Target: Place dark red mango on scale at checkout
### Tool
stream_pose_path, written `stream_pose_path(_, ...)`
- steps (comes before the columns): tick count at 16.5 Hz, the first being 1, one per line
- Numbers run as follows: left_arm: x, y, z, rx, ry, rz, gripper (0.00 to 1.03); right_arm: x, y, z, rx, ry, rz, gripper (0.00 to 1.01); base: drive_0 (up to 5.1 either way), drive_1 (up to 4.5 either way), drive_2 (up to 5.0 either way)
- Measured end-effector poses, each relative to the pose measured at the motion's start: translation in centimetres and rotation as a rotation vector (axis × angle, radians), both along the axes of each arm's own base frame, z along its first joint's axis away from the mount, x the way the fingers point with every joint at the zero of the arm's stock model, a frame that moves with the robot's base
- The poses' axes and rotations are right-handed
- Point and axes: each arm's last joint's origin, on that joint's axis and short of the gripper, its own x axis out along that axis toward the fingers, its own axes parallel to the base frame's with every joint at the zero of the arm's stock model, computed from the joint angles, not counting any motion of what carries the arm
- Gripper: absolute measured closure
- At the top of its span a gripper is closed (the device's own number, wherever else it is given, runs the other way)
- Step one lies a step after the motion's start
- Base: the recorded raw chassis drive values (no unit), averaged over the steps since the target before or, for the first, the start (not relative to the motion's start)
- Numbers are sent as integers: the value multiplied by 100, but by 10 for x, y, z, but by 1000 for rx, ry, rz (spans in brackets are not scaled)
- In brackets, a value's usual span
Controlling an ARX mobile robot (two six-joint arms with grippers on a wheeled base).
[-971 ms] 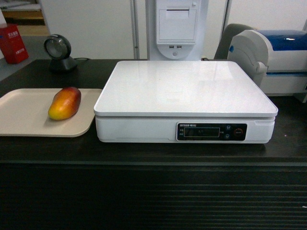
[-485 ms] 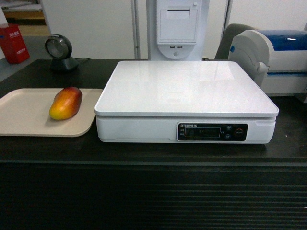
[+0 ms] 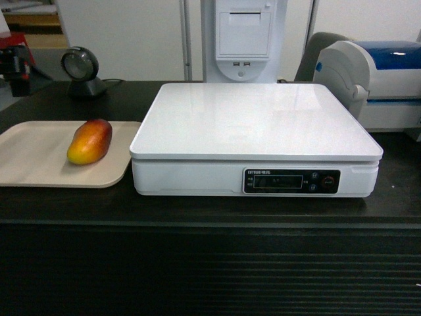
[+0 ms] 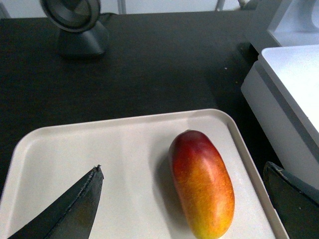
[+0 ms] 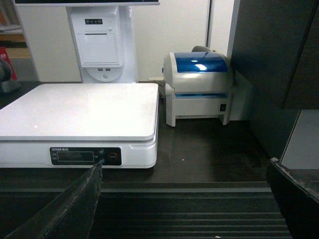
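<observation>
The dark red mango (image 3: 89,141) lies on a beige tray (image 3: 33,161), red end pointing away and yellow end nearer. Right of the tray stands the white scale (image 3: 256,122) with nothing on its platter, on the dark checkout counter (image 3: 210,263). In the left wrist view my left gripper (image 4: 182,168) hangs open above the tray (image 4: 99,149). The mango (image 4: 202,181) lies between its two fingers, touching neither. My right gripper (image 5: 185,164) is open and empty before the counter's ribbed front (image 5: 189,214), right of the scale (image 5: 79,112). Only my left gripper shows in the head view.
A round black scanner (image 3: 82,69) stands behind the tray. A white receipt printer post (image 3: 243,39) rises behind the scale. A white and blue label printer (image 3: 375,79) sits at the right. My left gripper hangs at the far left edge.
My left gripper has come in front of the red box at the far left of the head view. Mango, tray and scale have not moved.
</observation>
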Motion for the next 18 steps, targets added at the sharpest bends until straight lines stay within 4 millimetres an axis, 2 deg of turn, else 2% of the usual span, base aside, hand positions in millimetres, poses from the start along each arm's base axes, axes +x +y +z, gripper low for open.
stream_pose_path(2, 28, -10, -3, -13, 51, -28, 5, 0, 0, 0, 0, 0, 0, 3, 0, 0, 0)
stream_pose_path(4, 44, -21, -11, -19, 119, -41, 5, 0, 0, 0, 0, 0, 0, 3, 0, 0, 0)
stream_pose_path(7, 51, -31, -18, -17, 193, -44, 5, 0, 0, 0, 0, 0, 0, 3, 0, 0, 0)
stream_pose_path(13, 57, -33, -39, -8, 273, -25, 5, 0, 0, 0, 0, 0, 0, 3, 0, 0, 0)
stream_pose_path(18, 57, -33, -48, -12, 306, -26, 5, 0, 0, 0, 0, 0, 0, 3, 0, 0, 0)
